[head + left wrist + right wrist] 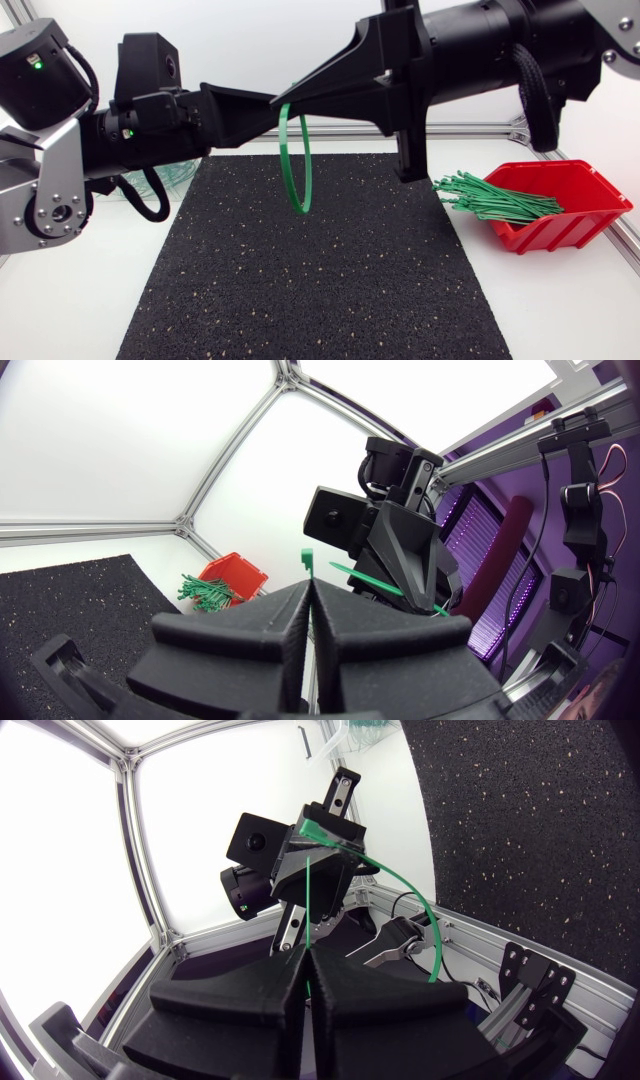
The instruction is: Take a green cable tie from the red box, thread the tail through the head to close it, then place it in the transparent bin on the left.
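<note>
Field notes, from my fingertips outward.

- Left gripper (308,592): both fingers pressed together, clamped on the green cable tie (302,206). The tie's square head (308,561) sticks out just past my fingertips.
- Right gripper (305,960): fingers likewise closed on the same tie. A straight run of strap leaves my fingertips and goes across to the left gripper.
- The two grippers meet tip to tip in mid-air above the far part of the mat. The rest of the tie hangs below them as a loop, clear of the mat and touching nothing else. I cannot tell whether the tail is already through the head.
- Under the loop: black speckled mat (320,270), lying on the white table (560,300).
- Right of the mat: red box (590,195), tilted with its open mouth toward the mat. A bundle of green ties (500,200) spills out over its lip.
- Far left, past the mat's corner: transparent bin (370,732), green ties showing inside. From above, my left arm and its black cable loop cover most of it.
- My right arm stretches across the mat's far edge, well above the red box.
</note>
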